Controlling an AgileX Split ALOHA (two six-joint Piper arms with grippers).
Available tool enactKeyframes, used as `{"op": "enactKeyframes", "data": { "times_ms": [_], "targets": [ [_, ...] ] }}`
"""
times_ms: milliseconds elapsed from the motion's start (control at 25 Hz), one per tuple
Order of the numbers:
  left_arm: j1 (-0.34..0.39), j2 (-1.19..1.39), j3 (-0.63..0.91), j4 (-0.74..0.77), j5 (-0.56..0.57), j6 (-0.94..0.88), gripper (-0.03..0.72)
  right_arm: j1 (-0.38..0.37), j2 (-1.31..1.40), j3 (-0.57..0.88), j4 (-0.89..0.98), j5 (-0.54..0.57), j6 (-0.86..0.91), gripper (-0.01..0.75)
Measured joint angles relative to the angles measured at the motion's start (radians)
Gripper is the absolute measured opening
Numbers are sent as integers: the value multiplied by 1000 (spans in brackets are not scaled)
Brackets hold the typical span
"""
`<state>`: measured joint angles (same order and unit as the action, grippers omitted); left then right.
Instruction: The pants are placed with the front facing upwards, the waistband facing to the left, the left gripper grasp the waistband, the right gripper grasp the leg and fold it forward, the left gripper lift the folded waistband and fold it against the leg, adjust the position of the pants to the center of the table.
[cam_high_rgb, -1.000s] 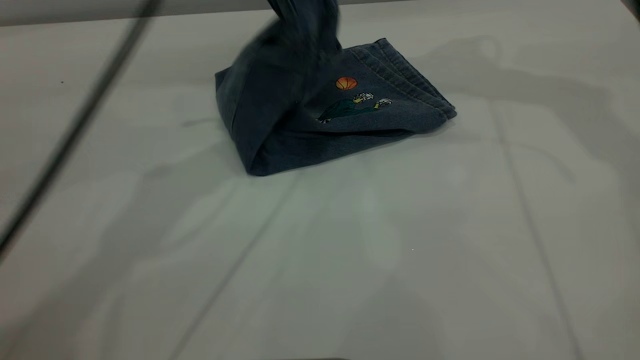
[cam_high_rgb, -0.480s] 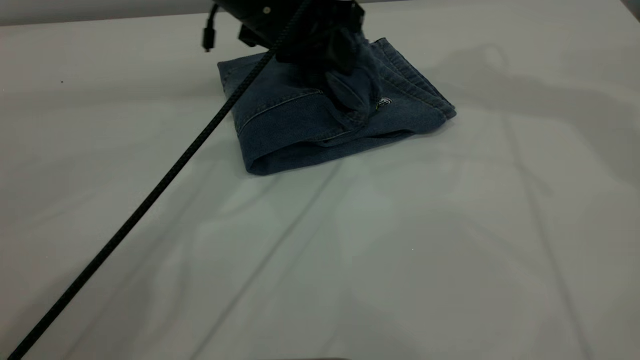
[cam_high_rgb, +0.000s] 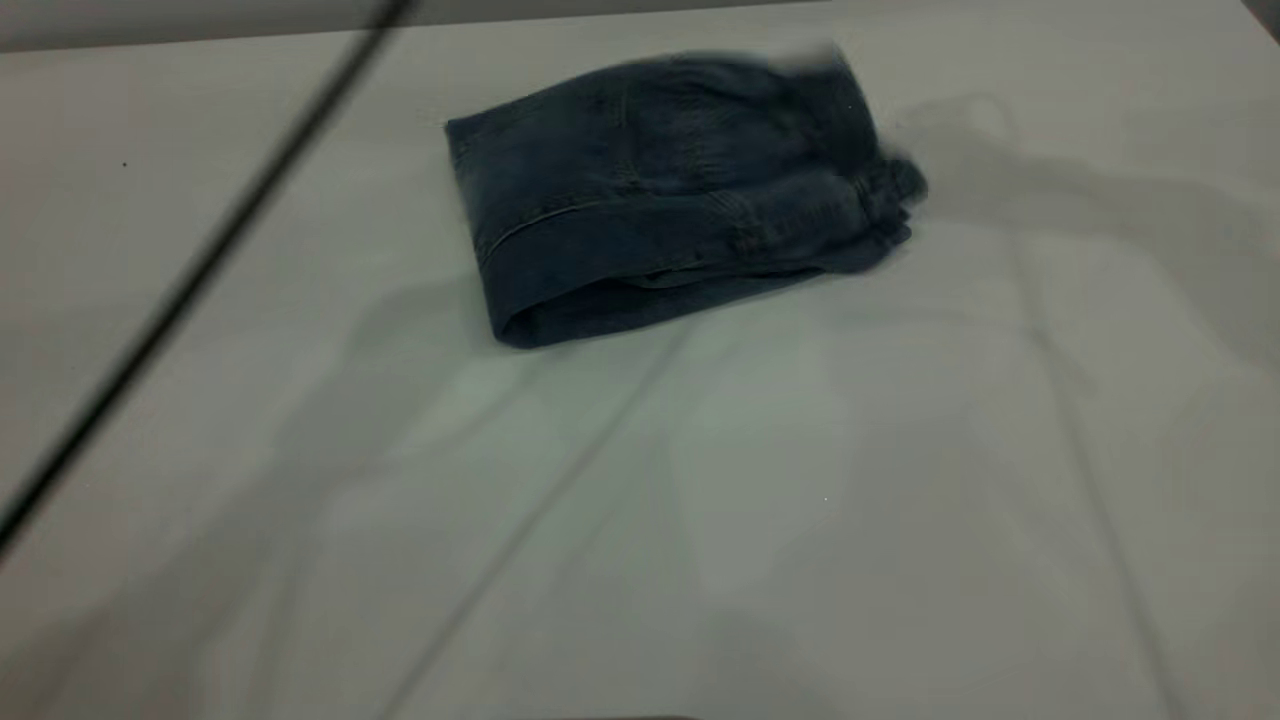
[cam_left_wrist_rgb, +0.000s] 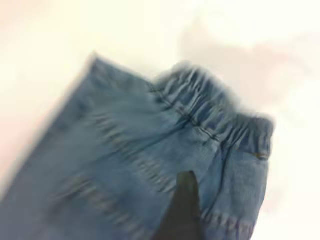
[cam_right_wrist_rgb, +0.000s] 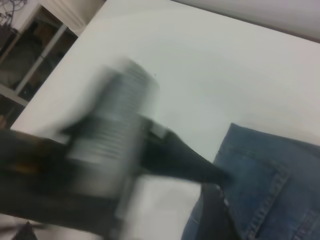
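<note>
Waistband (cam_high_rgb: 800, 205) now folded onto pants (cam_high_rgb: 640, 190).

The exterior view looks down across the bench (cam_high_rgb: 700, 520), pants (cam_high_rgb: 660, 200) toward 12 o'clock. Both wrist views hang close, seemingly over the same pants.

The pants (cam_high_rgb: 660, 200) are blue denim cloth, matt and faintly grainy, with raised stitched seams. Their waistband (cam_left_wrist_rgb: 220, 112) is the same cloth gathered into many small puckers, giving it a ribbed, rough look. The desk (cam_high_rgb: 700, 520) has a smooth, pale, matt surface with a slight soft sheen. On the left gripper, the cylinder (cam_right_wrist_rgb: 112, 132) looks like silvery metal, and the black parts look like matt plastic.
</note>
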<state>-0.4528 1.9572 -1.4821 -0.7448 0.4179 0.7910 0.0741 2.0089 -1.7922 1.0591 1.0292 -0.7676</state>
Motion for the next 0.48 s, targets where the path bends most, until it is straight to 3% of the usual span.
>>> {"op": "enactKeyframes", "data": {
  "times_ms": [120, 240, 480],
  "targets": [
    [30, -118, 0, 89, 24, -40, 587, 6, 1, 0, -16, 5, 14, 385],
    [75, -226, 0, 146, 46, -102, 581, 65, 5, 0, -120, -12, 70, 385],
    [117, -372, 0, 163, 114, -169, 580, 341, 72, 0, -662, -172, 486, 385]
  ]
}}
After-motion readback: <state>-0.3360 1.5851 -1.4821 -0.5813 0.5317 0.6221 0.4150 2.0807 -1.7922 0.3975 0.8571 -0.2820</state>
